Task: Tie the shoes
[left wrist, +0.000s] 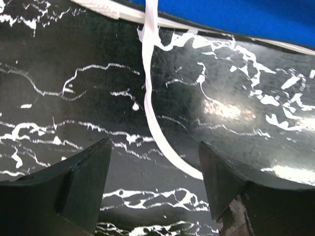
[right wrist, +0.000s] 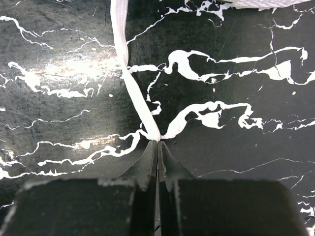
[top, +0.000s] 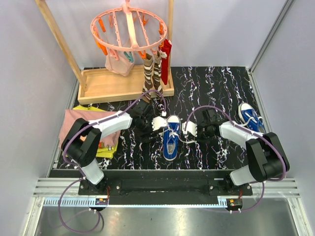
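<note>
Centrally on marbled table [top: 216, 88]: blue shoe [top: 171, 137], between both grippers. Left gripper [left wrist: 155, 147] spread wide around left lace [left wrist: 150, 98]; contact with lace unclear. Right gripper [right wrist: 157, 143] pinched tight on right lace [right wrist: 129, 83]. Shoe mostly cropped in wrist views. Second shoe [top: 251, 117] far right.

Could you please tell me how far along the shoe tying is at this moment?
Nothing looks tied yet: the middle shoe has its laces trailing loose. In hand: the right gripper is shut on one lace, and the left gripper is open astride the other lace. Left: the knot, then the second shoe at far right.
</note>
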Motion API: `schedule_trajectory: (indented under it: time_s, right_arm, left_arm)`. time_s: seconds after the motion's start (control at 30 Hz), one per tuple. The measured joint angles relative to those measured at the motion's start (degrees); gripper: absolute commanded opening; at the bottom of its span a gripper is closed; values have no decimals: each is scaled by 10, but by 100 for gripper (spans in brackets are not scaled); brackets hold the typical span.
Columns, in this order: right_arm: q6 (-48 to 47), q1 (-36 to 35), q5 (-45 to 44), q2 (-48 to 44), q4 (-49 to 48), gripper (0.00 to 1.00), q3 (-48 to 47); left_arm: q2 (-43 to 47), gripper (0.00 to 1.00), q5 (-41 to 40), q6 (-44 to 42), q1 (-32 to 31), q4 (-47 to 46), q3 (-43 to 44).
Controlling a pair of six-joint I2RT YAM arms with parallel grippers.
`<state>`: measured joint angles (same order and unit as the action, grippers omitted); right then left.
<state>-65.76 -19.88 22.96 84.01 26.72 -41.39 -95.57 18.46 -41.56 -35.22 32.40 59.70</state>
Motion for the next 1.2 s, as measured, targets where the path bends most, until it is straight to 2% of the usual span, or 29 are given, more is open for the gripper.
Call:
schedule_trajectory:
  time_s: [0.13, 0.2, 0.3, 0.4, 0.57, 0.87, 1.2]
  right_arm:
    - [3, 0, -10, -16, -15, 0, 15]
    - [8, 0, -18, -24, -17, 0, 22]
    - [14, 0, -34, -40, -18, 0, 33]
    - [15, 0, -55, -59, -16, 0, 47]
    - [13, 9, -79, -93, -14, 0, 65]
    - [8, 37, -96, -115, -13, 0, 67]
    - [11, 68, -96, -137, 7, 0, 20]
  left_arm:
    - [-22, 70, -17, 0, -12, -10, 9]
    - [-34, 44, -27, 2, -19, -14, 16]
    - [-53, 12, -47, 7, -26, -20, 25]
    - [-57, 0, -60, 0, -28, -17, 24]
    - [-16, 0, -69, -15, -2, 13, -13]
    - [127, 0, -65, -25, 62, 54, -58]
    - [202, 0, -48, -33, 98, 73, -65]
